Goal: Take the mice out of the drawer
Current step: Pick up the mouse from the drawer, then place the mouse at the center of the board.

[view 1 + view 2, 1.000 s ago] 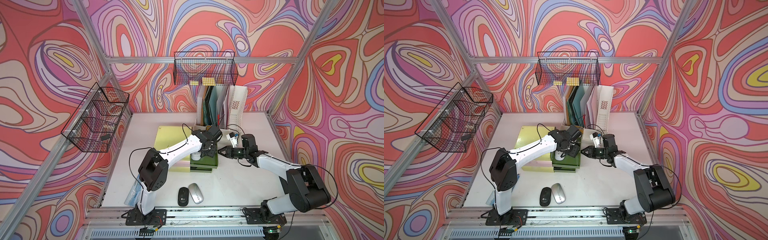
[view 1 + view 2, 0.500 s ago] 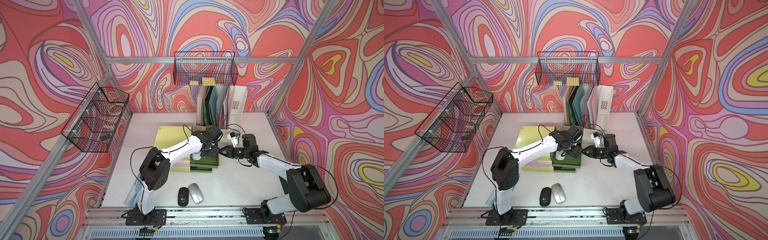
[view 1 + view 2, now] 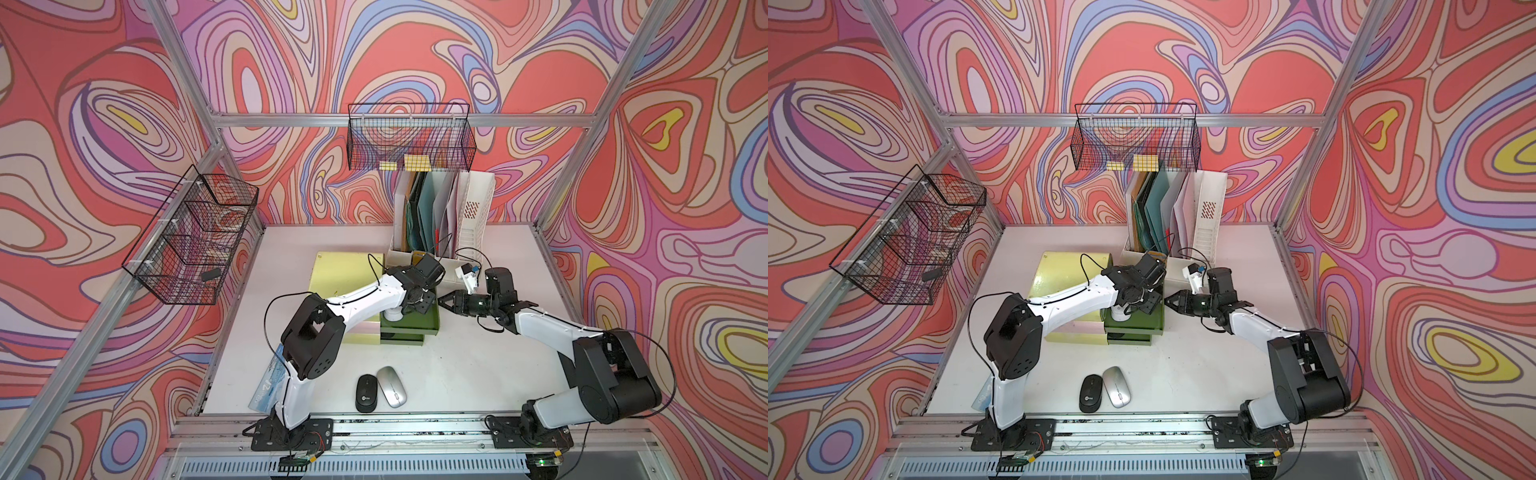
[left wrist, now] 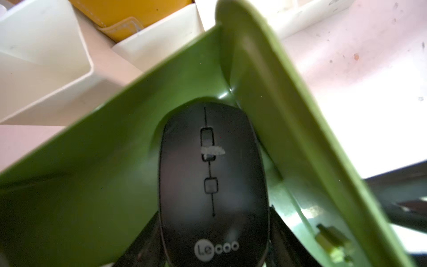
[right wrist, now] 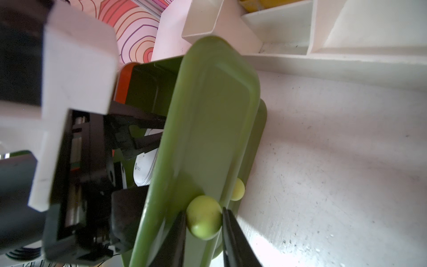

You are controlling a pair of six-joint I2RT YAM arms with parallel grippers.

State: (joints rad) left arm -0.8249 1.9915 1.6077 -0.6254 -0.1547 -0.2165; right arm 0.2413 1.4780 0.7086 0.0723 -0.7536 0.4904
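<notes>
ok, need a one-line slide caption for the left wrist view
Left gripper closed on a black mouse tucked in the corner of the open green drawer.

A black mouse and silver mouse lie side by side on the table, before the green drawer.

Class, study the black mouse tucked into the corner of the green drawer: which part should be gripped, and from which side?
Grip the black mouse across its two long flanks near the logo end, probably coming from above. Its nose sits in a corner of the green drawer, so walls block the front and one side; the logo end looks free.
</notes>
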